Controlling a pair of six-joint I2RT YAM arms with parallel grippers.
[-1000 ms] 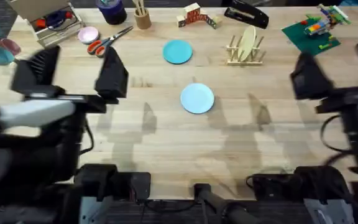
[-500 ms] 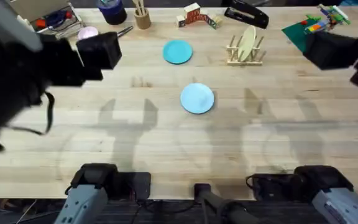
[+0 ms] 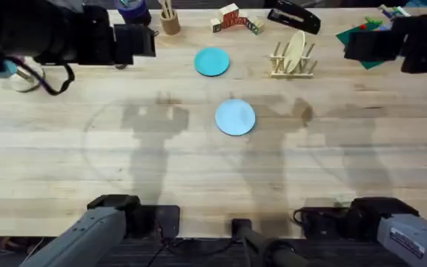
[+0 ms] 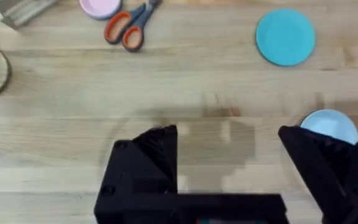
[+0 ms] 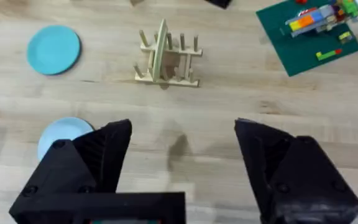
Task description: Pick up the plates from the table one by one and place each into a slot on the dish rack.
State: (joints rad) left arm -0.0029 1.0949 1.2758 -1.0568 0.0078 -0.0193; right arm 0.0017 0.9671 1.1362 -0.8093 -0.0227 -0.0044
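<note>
Two plates lie flat on the table [image 3: 199, 170]: a teal plate [image 3: 212, 61] [image 4: 285, 37] [image 5: 54, 49] toward the back and a pale blue plate [image 3: 235, 117] [image 4: 329, 124] [image 5: 64, 134] near the middle. To the right of the teal plate stands the small wooden dish rack [image 3: 293, 65] [image 5: 166, 62], with a cream plate [image 5: 160, 46] upright in one slot. My left gripper [image 3: 141, 41] [image 4: 229, 155] hovers high over the back left, open and holding nothing. High over the back right hangs my right gripper [image 3: 356, 46] [image 5: 182, 155], also open and holding nothing.
Orange-handled scissors [image 4: 131, 28] and a pink dish [image 4: 100, 6] lie at the back left beside a wooden tray [image 4: 17, 7]. A cup of sticks [image 3: 170, 21], toy blocks [image 3: 232, 18] and a black stapler [image 3: 293, 16] line the far edge. A green brick baseplate [image 5: 309, 31] sits back right.
Both arms have moved a little further back and now reach toward the far side of the table. The plates and the rack have not moved.
</note>
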